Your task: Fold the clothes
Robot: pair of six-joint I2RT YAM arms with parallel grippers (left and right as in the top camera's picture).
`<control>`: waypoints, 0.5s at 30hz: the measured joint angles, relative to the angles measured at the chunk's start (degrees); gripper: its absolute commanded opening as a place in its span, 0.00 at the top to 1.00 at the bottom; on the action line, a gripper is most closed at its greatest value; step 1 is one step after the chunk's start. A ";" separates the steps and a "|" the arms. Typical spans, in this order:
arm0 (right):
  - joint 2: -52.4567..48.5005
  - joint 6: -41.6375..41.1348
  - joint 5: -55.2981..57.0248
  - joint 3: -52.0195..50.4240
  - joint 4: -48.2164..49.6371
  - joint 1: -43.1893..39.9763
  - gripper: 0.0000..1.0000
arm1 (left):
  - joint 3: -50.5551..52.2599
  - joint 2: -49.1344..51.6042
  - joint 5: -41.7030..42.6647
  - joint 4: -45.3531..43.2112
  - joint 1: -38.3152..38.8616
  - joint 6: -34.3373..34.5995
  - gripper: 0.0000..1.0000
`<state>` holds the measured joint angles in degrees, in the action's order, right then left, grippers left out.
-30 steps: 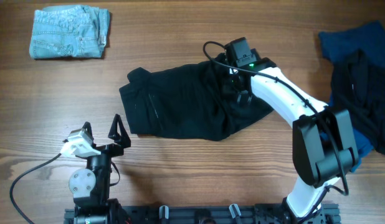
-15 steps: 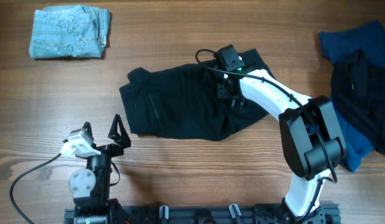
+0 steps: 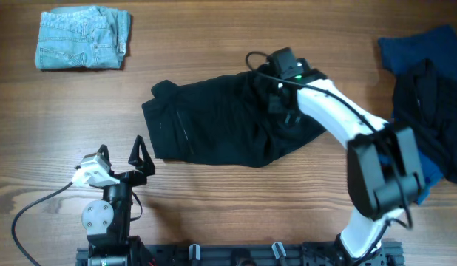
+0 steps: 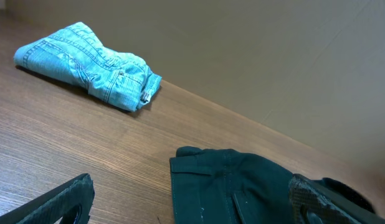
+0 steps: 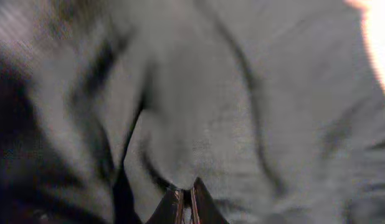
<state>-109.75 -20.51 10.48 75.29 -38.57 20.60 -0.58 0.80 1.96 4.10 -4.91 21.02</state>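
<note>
- The right wrist view is blurred: the black shorts (image 5: 242, 93) are grey smears with no seams readable, and the bottom edge crops the right hand (image 5: 185, 208).
- Overhead, that hand's tips are hidden under its own wrist.
- The dark blue garment (image 3: 413, 48) and the black garment (image 3: 435, 103) run off the right edge.
- The left wrist view clips the fingers (image 4: 61, 198) of the left hand (image 3: 121, 148) and the shorts.

Black shorts (image 3: 214, 133), pale-blue denim shorts (image 3: 82, 38), brown wood-grain table (image 3: 251, 214).
</note>
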 measured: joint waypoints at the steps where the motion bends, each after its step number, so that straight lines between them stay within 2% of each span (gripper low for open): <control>1: 1.27 0.13 0.24 0.11 -0.22 -0.46 0.96 | 0.00 0.00 0.00 0.00 0.00 0.00 0.00; 15: 4.11 0.48 7.39 0.70 -4.24 -5.88 0.96 | 0.00 0.00 0.00 0.00 0.00 0.00 0.00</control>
<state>-105.65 -20.03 17.87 75.99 -42.81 14.72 -0.58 0.80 1.96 4.10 -4.91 21.02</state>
